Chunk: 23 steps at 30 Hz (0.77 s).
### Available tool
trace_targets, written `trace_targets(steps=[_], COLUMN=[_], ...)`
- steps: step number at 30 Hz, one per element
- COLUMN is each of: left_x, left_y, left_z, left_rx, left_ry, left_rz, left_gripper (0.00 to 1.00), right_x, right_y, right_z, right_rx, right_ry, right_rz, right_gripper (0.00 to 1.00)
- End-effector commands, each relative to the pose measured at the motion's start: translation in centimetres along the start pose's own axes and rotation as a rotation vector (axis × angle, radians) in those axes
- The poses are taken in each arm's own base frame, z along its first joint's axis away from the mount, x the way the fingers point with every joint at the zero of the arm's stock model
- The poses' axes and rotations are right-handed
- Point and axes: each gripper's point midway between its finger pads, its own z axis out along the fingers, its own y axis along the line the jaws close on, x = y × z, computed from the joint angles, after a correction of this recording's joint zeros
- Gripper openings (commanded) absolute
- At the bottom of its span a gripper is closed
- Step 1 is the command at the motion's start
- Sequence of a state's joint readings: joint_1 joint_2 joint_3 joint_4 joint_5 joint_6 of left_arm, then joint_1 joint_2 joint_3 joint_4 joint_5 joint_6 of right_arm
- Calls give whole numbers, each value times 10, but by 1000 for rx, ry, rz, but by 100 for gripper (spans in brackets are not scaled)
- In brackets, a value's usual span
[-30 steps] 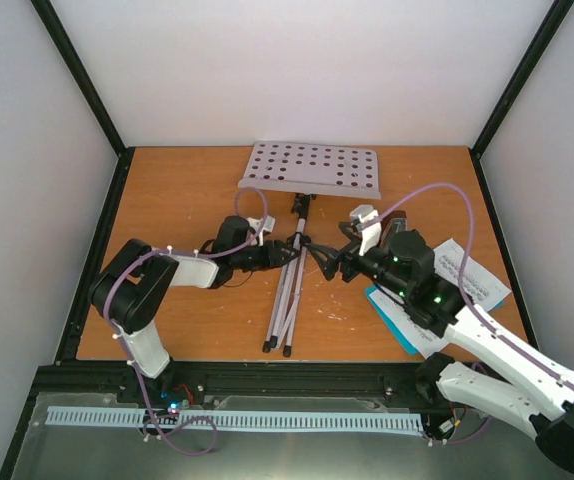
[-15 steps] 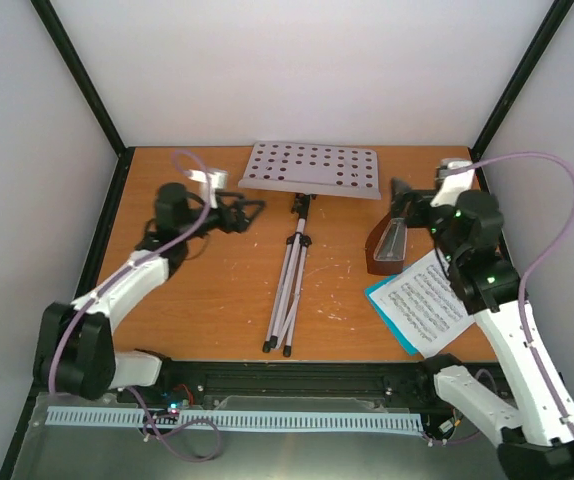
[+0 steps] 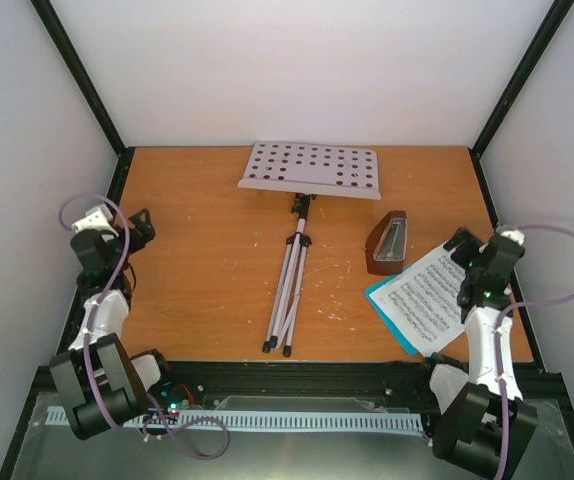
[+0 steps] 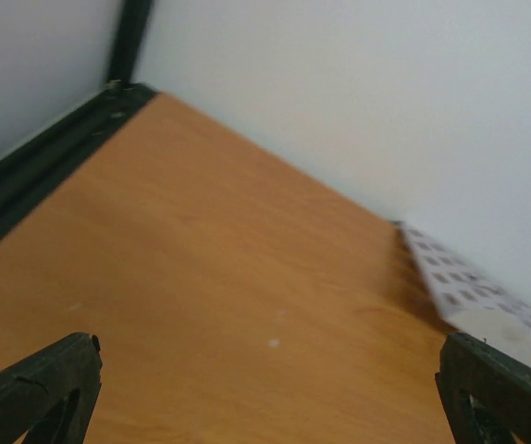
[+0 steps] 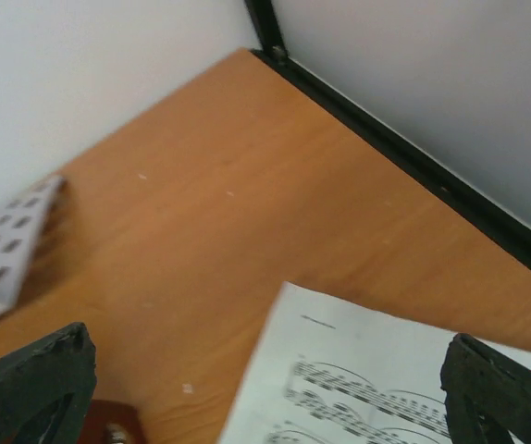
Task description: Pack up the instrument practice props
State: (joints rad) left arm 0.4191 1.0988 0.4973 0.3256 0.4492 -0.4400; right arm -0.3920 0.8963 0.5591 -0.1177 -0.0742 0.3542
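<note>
The music stand lies flat in the middle of the table, its perforated grey desk [image 3: 312, 168] at the far end and its folded tripod legs [image 3: 286, 300] pointing toward me. To its right sits the brown metronome [image 3: 387, 245], and just nearer lies the white sheet music [image 3: 427, 295] on the teal booklet [image 3: 389, 310]. My left gripper [image 3: 139, 228] hangs open by the left edge, holding nothing. My right gripper [image 3: 465, 265] is open above the sheet music's right edge. The right wrist view shows the sheet music [image 5: 386, 379] below the open right gripper [image 5: 265, 393]. Under the left gripper [image 4: 265, 398] there is bare wood.
Black frame rails [image 3: 95, 255] run along both sides of the orange table [image 3: 207, 280], with white walls behind. A corner of the stand's desk [image 4: 460, 282] shows at the right of the left wrist view, and the desk [image 5: 6, 245] also shows at the left of the right wrist view.
Both arms have pulled back from the stand in the middle to the table's sides. The left gripper has opened. The metronome and sheet music are now uncovered.
</note>
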Motion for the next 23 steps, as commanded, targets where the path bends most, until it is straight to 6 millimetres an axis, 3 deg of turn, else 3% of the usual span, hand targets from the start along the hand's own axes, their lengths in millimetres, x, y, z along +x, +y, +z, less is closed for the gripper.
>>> trace_targets(steps=[1, 4, 8, 15, 23], left_x=[-34, -22, -11, 3, 4], left_y=[38, 49, 44, 44, 49], left_z=[-14, -13, -11, 15, 18], left_rx=[-217, -240, -182, -111, -128], left_ry=[-240, -269, -302, -237, -242], left_rz=[95, 177, 241, 241, 248], left_gripper=[99, 99, 99, 100, 100], right_x=[-16, 4, 19, 41, 48], right_y=[-13, -1, 25, 49, 71], right_z=[4, 13, 17, 20, 31], right_rx=[16, -46, -85, -239, -303], right_ry=[-235, -242, -288, -331, -335], right_rz=[4, -53, -207, -298, -363], right_gripper=[100, 100, 100, 100, 100])
